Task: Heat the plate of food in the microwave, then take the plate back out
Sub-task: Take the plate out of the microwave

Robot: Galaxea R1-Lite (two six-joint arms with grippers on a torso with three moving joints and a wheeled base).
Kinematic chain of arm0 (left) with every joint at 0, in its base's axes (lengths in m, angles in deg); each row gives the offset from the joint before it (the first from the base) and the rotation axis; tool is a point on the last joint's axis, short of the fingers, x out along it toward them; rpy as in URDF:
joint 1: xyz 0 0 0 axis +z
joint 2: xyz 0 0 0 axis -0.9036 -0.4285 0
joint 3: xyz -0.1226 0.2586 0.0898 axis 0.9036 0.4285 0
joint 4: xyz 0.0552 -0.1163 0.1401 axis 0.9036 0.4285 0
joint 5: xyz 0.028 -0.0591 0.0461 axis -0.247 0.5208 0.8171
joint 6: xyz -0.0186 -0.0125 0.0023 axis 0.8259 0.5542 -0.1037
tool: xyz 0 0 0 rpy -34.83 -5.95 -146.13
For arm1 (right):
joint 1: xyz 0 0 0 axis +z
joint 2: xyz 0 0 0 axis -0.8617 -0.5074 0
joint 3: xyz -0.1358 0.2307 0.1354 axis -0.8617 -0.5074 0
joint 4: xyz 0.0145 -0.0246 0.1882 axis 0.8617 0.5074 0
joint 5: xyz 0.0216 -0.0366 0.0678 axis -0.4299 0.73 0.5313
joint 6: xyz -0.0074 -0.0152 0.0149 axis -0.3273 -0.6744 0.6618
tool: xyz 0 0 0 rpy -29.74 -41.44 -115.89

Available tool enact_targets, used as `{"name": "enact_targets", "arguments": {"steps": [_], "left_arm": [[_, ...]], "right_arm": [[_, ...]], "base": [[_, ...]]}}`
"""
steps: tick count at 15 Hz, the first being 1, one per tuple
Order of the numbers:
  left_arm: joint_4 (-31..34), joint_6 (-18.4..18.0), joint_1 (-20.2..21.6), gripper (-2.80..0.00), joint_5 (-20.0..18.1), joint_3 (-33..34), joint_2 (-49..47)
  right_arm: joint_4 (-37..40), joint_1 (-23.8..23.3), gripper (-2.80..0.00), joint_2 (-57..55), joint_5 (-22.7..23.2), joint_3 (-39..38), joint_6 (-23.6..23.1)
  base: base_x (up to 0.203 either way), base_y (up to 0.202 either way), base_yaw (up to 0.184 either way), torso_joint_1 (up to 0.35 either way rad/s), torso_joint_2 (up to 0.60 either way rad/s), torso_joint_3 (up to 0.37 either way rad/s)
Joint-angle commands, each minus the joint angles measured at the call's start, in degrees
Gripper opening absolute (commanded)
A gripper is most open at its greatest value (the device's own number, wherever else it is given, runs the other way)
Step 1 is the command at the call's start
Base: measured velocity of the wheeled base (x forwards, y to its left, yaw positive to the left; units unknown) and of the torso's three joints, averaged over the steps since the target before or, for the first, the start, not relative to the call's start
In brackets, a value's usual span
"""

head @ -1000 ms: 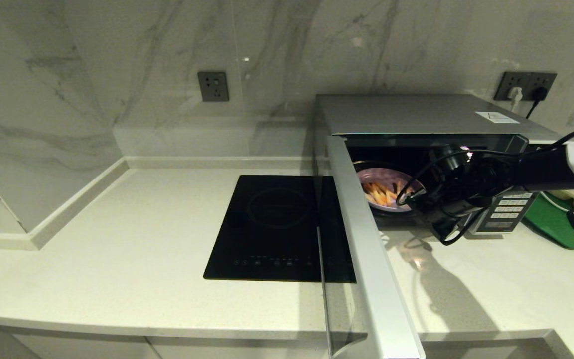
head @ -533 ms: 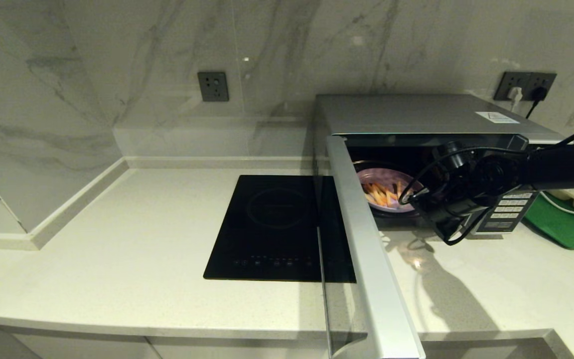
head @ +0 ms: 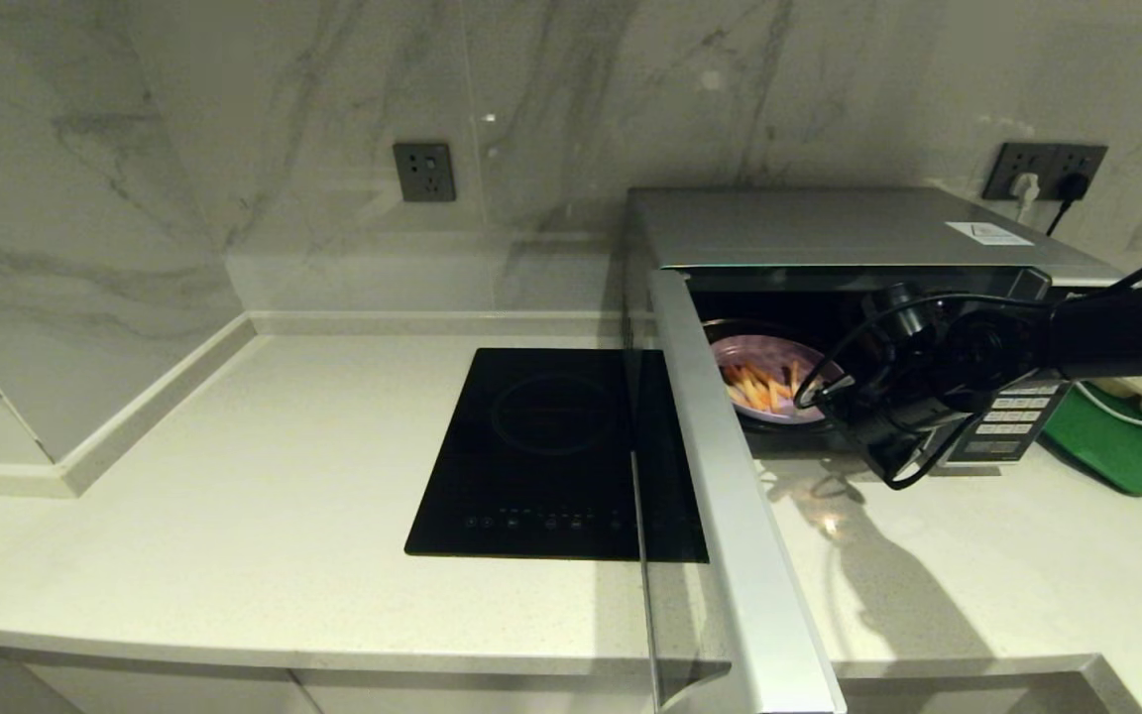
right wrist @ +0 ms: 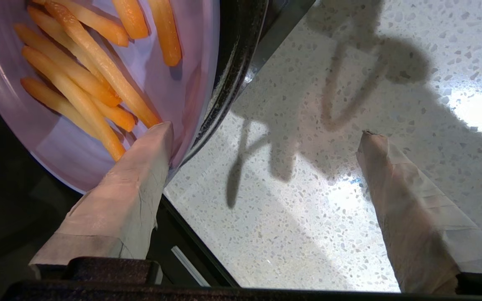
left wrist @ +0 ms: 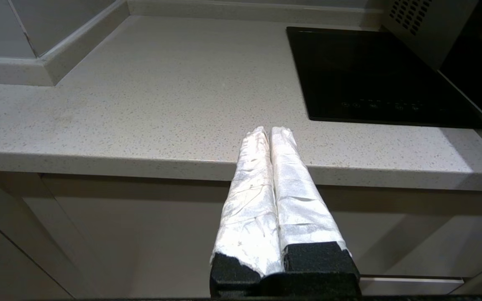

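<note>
The silver microwave point(head: 829, 228) stands at the back right with its door point(head: 720, 476) swung wide open towards the counter's front. Inside, the lavender plate of food point(head: 764, 377) rests on the dark turntable point(right wrist: 237, 62), with orange fries point(right wrist: 82, 79) on it. My right gripper point(right wrist: 266, 130) is open at the microwave's mouth. One finger point(right wrist: 140, 175) lies over the plate's point(right wrist: 191, 33) near rim, the other point(right wrist: 396, 188) hangs above the counter outside. My left gripper point(left wrist: 270, 130) is shut and empty, parked higher than the counter, near its front edge.
A black induction cooktop point(head: 556, 451) is set into the counter left of the open door. The keypad point(head: 1012, 416) sits behind my right wrist. A green object point(head: 1116, 436) lies at the far right. Marble walls close off the back and left.
My right wrist drew slightly back to the right about a second ago and has held still since. The plate has stayed on the turntable.
</note>
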State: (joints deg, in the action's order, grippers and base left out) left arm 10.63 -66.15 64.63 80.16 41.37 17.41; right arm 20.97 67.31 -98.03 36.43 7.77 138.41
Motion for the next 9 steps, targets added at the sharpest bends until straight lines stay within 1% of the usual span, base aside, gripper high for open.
{"name": "enact_targets", "arguments": {"steps": [1, 7, 8, 9], "left_arm": [[0.01, -0.01, 0.00, -2.80, 0.00, 0.01, 0.00], [0.04, -0.01, 0.00, -2.80, 0.00, 0.01, 0.00], [0.05, -0.01, 0.00, -2.80, 0.00, 0.01, 0.00], [0.07, -0.01, 0.00, -2.80, 0.00, 0.01, 0.00]], "right_arm": [[0.10, -0.07, 0.00, -0.70, 0.00, 0.47, 0.36], [0.10, -0.16, 0.00, -1.27, -0.09, 0.73, 0.27], [0.10, -0.16, -2.80, -1.16, -0.09, 0.73, 0.27], [0.10, -0.16, -2.80, -1.05, -0.09, 0.73, 0.27]], "base": [[0.000, 0.000, 0.000, 0.000, 0.00, 0.000], [0.000, 0.000, 0.000, 0.000, 0.00, 0.000], [0.000, 0.000, 0.000, 0.000, 0.00, 0.000], [0.000, 0.000, 0.000, 0.000, 0.00, 0.000]]}}
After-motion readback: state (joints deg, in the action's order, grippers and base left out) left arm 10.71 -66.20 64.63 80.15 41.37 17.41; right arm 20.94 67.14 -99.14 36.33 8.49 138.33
